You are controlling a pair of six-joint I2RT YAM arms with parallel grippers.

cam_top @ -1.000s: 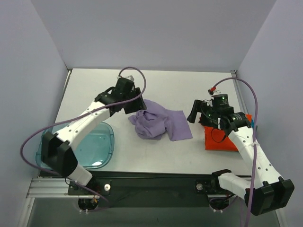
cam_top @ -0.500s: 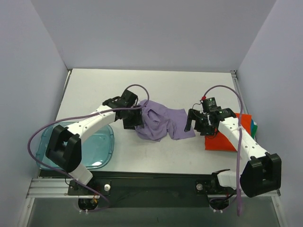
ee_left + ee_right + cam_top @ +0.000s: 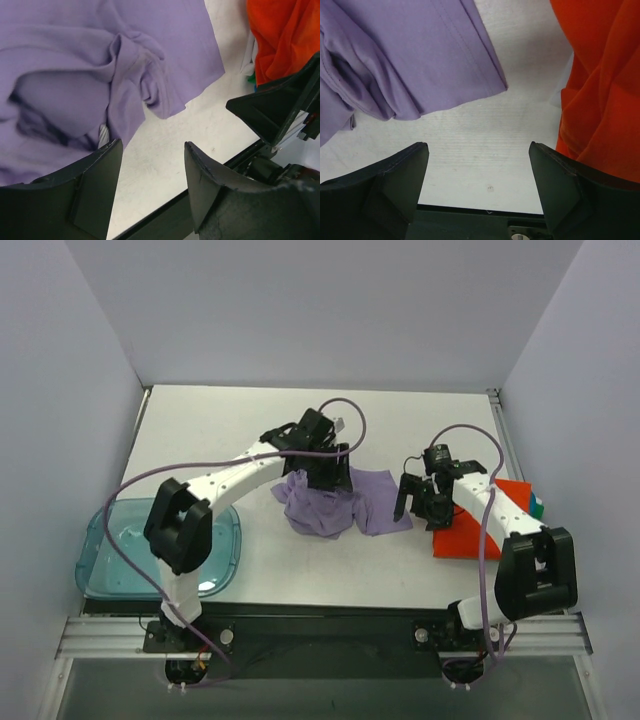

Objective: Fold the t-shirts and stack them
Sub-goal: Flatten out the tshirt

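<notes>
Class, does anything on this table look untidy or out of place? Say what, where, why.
The lavender t-shirt lies crumpled in the middle of the table, bunched on its left side rather than flat. Nothing else stands out.

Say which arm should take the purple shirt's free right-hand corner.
Right, probably. The right gripper hangs open just off the lavender t-shirt, whose corner lies flat on the table ahead of its fingers. The left gripper, also open, is over the bunched part, farther from that corner.

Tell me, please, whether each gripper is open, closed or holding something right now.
Left gripper: open, holding nothing.
Right gripper: open, holding nothing.
</notes>
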